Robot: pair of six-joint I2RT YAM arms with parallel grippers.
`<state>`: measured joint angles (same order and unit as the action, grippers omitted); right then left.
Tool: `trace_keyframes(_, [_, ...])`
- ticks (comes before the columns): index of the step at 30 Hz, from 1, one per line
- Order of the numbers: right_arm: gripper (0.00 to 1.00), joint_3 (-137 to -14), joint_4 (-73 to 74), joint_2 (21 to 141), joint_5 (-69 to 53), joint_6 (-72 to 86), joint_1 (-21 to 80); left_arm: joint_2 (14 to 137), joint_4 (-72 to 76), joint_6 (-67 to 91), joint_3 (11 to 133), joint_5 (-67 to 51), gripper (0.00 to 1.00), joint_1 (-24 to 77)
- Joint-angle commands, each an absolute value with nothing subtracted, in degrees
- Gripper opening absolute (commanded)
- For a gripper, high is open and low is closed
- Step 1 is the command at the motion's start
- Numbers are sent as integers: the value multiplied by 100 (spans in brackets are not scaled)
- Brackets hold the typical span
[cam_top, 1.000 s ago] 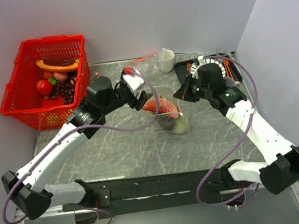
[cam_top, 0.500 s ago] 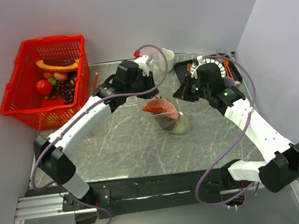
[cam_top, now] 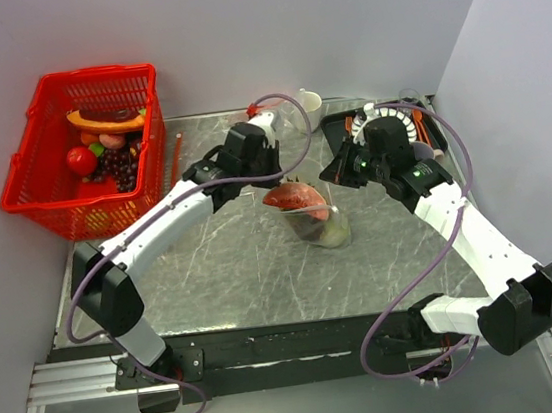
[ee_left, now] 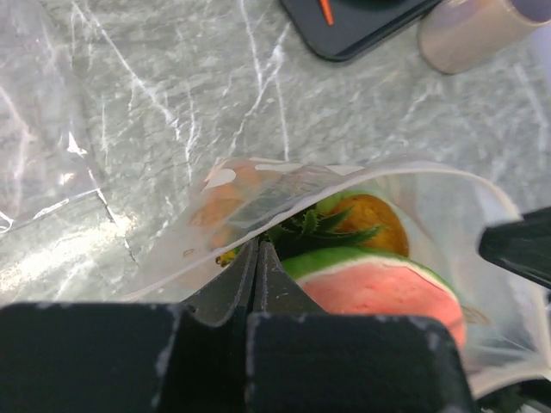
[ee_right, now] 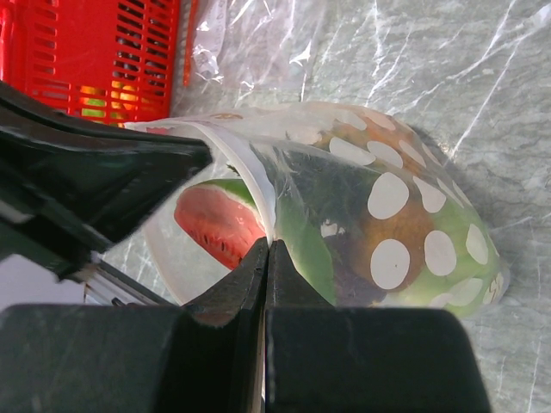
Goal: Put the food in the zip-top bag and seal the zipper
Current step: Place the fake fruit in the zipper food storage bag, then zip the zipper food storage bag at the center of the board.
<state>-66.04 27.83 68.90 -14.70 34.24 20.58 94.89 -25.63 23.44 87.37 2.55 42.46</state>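
We found the zip-top bag (cam_top: 320, 223) near the middle of the table (cam_top: 223, 263), held between the two arms with its mouth open. Inside it lay the food. A red-orange slice (ee_left: 379, 292) with a green rind sat at the mouth, and a dark-green spiky tuft (ee_left: 320, 225) was just behind it. A brownish-orange piece (ee_left: 379, 219) lay deeper in, and a light-green fruit (cam_top: 334, 232) rested at the bottom. The white zipper strip (ee_right: 255, 179) curved along the mouth edge and was not pressed shut. The left gripper (ee_left: 256, 251) had its fingers pressed together on one lip of the bag, pinching the plastic. The right gripper (ee_right: 268, 251) was clamped on the zipper edge from the opposite side. Beyond the bag we noted a second clear bag (ee_left: 43, 129) lying flat on the table. A pale cup (cam_top: 309, 110) and a black tray (ee_left: 362, 30) stood at the far edge, and a red basket (cam_top: 94, 74) of other toy foods sat at the far left.
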Motion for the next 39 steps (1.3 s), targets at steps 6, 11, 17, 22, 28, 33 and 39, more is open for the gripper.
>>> trace_keyframes(6, [0,-6601,2584,6864,-1459,3384,1978,9362,-2122,2162,8633,177,1,4781])
trace_keyframes(11, [0,-6601,2602,6864,-1433,3357,1960,9053,-1837,2250,8402,-465,1,4781])
trace_keyframes(17, [0,-6583,2575,6873,-1485,3375,1960,8922,-2180,2127,8561,-79,1,4755])
trace_keyframes(22, [0,-6574,2566,6864,-1485,3384,1951,8430,-2162,2101,8473,165,9,4729])
trace_keyframes(28, [0,-6574,2593,6873,-1459,3357,1951,7886,-2944,2636,8570,1615,76,4729])
trace_keyframes(33, [0,-6600,2610,6829,-1345,3278,1951,7506,-3041,3171,8043,1805,99,4492])
trace_keyframes(39, [0,-6715,2759,6776,-1134,3103,1951,7111,-1909,3831,6857,-78,99,3288])
